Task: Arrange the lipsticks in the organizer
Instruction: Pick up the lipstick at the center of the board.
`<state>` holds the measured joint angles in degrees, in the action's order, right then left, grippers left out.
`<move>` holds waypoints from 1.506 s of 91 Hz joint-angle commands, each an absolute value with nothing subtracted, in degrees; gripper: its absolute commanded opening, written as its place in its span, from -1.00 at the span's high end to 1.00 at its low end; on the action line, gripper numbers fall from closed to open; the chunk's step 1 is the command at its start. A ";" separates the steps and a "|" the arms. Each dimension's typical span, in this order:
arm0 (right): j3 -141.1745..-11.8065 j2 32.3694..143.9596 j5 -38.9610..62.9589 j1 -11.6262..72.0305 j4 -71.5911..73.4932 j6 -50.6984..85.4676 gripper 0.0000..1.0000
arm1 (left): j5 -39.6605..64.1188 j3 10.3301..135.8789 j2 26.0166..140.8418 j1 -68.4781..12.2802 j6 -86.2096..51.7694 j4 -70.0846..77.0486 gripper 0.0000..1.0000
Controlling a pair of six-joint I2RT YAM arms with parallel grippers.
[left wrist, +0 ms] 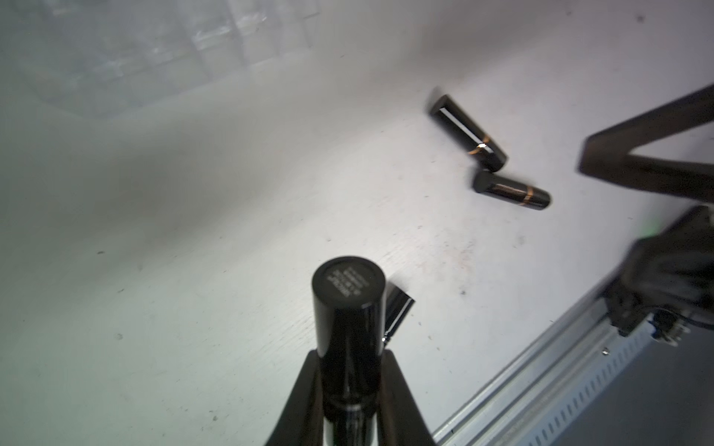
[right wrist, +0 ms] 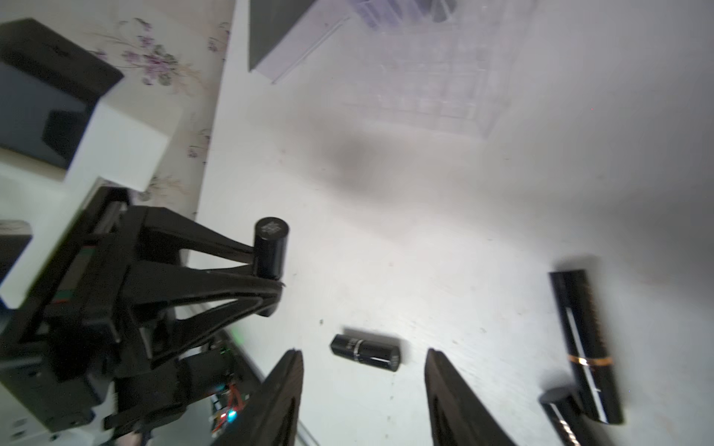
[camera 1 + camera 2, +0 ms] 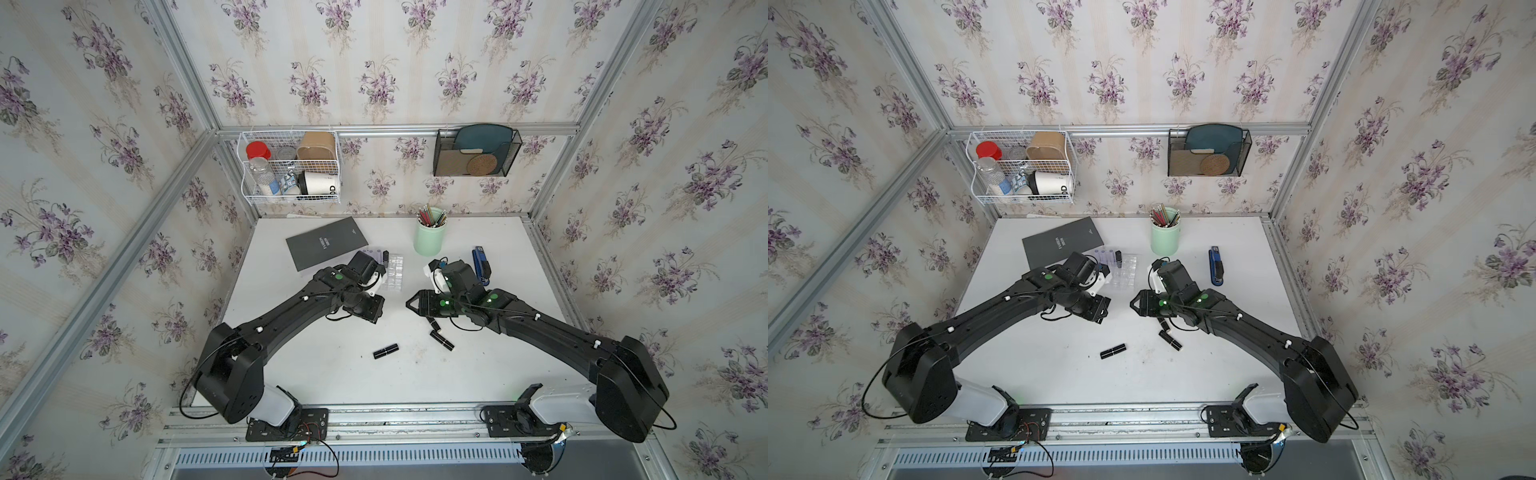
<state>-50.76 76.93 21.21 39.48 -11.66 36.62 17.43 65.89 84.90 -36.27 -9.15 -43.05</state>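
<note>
Scuffed white bench (image 3: 332,382), violet-flowered wallpaper (image 3: 374,62) all round. The left hand (image 2: 268,266) is clamped on a black lipstick (image 2: 271,241) near the clear organizer (image 3: 394,270). The right hand (image 2: 364,352) has its fingers apart. Loose lipsticks (image 3: 385,351) lie on the bench.

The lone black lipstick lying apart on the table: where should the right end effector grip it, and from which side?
Probably mid-barrel, from straight above: the lone black lipstick lies flat on the table, both long sides clear. In the right wrist view its length lies along the closing line of the open right end effector, so turn the wrist first.
</note>
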 commanded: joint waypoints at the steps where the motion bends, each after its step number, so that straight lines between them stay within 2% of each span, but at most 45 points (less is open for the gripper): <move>1: -51.37 75.94 33.29 38.32 -5.86 44.60 -0.15 | 31.79 67.59 84.42 -36.12 -1.26 -42.89 1.00; 8: -52.17 76.07 35.75 37.38 -5.19 46.93 -0.15 | 36.32 67.92 84.32 -36.65 1.01 -43.83 1.00; 20: -53.63 76.37 35.67 36.91 -6.53 47.26 -0.12 | 34.66 66.86 82.14 -37.56 3.51 -42.85 1.00; 45: -55.12 79.03 37.05 37.10 -7.62 47.29 0.12 | 32.00 68.64 82.33 -38.14 3.89 -44.19 1.00; 84: -55.03 82.12 38.54 38.51 -7.05 48.43 0.09 | 29.22 70.51 83.58 -38.14 4.26 -45.51 1.00; 92: -54.58 82.69 37.81 38.58 -5.32 49.86 0.18 | 29.54 70.63 83.50 -38.15 4.09 -45.43 1.00; 104: -53.09 82.77 35.93 38.54 -0.16 54.31 0.47 | 29.49 70.79 83.26 -38.20 3.26 -45.44 1.00; 113: -51.78 83.51 35.51 38.54 4.73 58.31 0.59 | 28.40 71.64 82.49 -38.20 1.74 -45.09 1.00; 119: -50.37 83.31 34.16 38.51 8.67 61.27 0.66 | 26.03 72.97 81.64 -38.08 -0.23 -45.19 0.68; 123: -49.03 82.97 33.11 38.25 12.08 63.86 0.69 | 22.98 74.41 81.55 -37.87 -2.41 -45.46 0.31; 127: -47.40 82.41 31.89 37.84 16.86 67.04 0.72 | 20.03 75.96 79.17 -37.26 -5.27 -45.81 -0.26; 129: -46.48 82.10 31.09 37.56 19.53 68.81 0.72 | 18.61 76.36 78.33 -36.80 -6.88 -45.53 -0.48; 132: -44.75 81.63 29.75 37.00 24.50 72.15 0.73 | 17.97 76.14 76.74 -35.88 -9.56 -43.84 -0.60; 137: -41.52 81.09 26.52 36.19 34.01 78.11 0.74 | 18.97 73.22 72.94 -34.26 -15.57 -37.84 -0.63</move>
